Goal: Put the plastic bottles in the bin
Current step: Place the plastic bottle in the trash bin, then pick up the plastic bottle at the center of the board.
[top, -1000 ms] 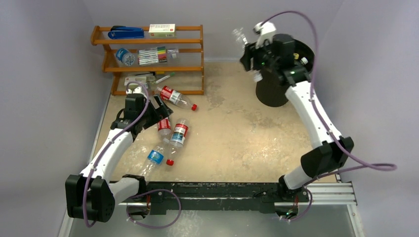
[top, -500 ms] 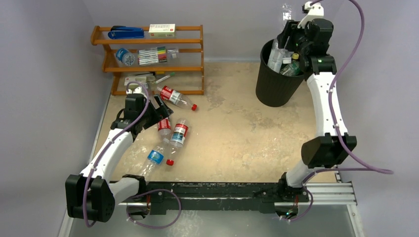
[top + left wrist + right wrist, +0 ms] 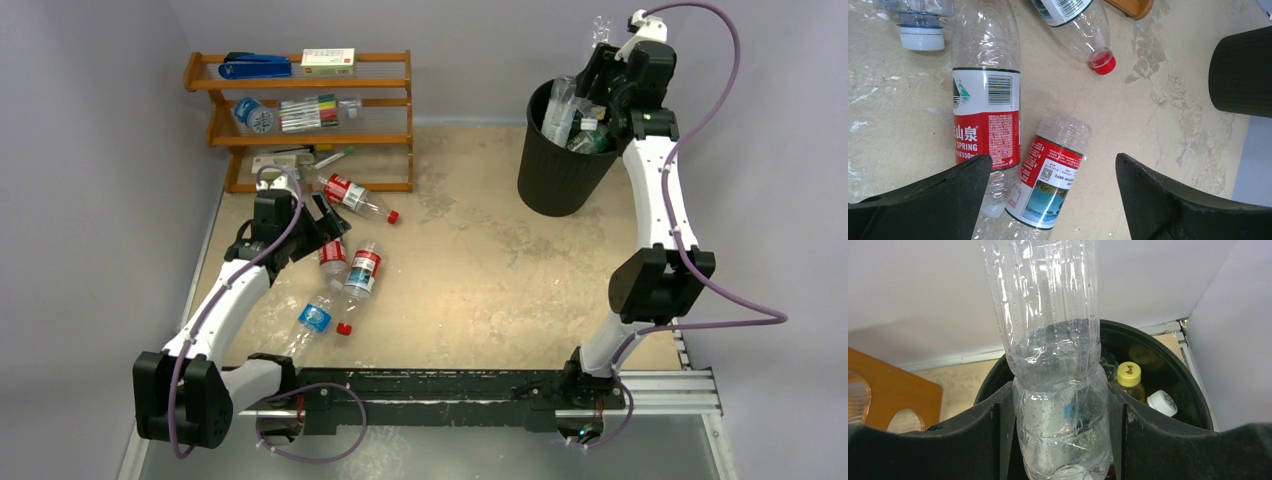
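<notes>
At the left, four labelled clear plastic bottles [image 3: 362, 270] are left lying on the worn beige tabletop [image 3: 480, 260], with the left gripper [image 3: 1051, 162] spread wide just above two. At the right, a clear unlabelled bottle [image 3: 1048, 315] is clamped in the right gripper [image 3: 1060, 415] over the black round bin [image 3: 555, 185], where several are already gathered. The table is enclosed by pale lilac walls [image 3: 100, 150].

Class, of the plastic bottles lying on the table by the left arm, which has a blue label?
The clear plastic bottle lying nearest the arm bases; the three red-labelled bottles beyond it have no blue label.
</notes>
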`<state>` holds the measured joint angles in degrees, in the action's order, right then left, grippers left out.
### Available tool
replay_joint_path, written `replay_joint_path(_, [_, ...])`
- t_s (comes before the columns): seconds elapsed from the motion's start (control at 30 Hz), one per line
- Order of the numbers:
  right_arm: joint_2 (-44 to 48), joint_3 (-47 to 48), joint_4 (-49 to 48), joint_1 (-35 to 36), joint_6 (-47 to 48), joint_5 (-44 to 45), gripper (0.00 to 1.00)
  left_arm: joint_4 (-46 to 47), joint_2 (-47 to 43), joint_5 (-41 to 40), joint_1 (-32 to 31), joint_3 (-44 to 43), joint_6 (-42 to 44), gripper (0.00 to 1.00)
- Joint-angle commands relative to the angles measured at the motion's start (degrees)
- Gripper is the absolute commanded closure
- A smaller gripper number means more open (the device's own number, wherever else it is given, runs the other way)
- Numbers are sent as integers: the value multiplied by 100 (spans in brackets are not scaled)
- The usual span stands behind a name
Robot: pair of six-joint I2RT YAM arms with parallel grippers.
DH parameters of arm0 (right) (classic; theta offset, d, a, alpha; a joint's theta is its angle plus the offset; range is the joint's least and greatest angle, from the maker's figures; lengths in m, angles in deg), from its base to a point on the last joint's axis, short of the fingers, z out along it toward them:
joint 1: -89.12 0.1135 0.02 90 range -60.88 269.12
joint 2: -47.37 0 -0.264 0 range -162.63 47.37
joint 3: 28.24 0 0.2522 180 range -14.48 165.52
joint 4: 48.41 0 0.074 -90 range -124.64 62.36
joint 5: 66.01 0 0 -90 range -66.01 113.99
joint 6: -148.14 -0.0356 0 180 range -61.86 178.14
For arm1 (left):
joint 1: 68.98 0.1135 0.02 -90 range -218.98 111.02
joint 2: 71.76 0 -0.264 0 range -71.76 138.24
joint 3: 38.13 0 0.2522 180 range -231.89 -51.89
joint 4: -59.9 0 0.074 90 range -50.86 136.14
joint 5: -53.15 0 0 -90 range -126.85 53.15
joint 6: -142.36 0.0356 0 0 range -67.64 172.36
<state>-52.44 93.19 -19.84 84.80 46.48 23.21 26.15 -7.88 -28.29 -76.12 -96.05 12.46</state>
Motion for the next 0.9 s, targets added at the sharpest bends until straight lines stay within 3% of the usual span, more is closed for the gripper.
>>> replay_joint_path(0.0, [-35,-4,-554,-78,-256,197,40,285,0,50,37,-66,-54,5])
replay_joint_path(0.33, [46,-191,-526,-87,-332,242,14,254,38,22,37,-122,-44,5])
replay_joint_path(0.67, [677,-232,-379,-87,-265,119,13,220,102,-24,37,-205,-35,5])
replay_joint_path(0.87, [935,-477,-208,181,-106,-693,13,241,191,-36,37,-255,-44,5])
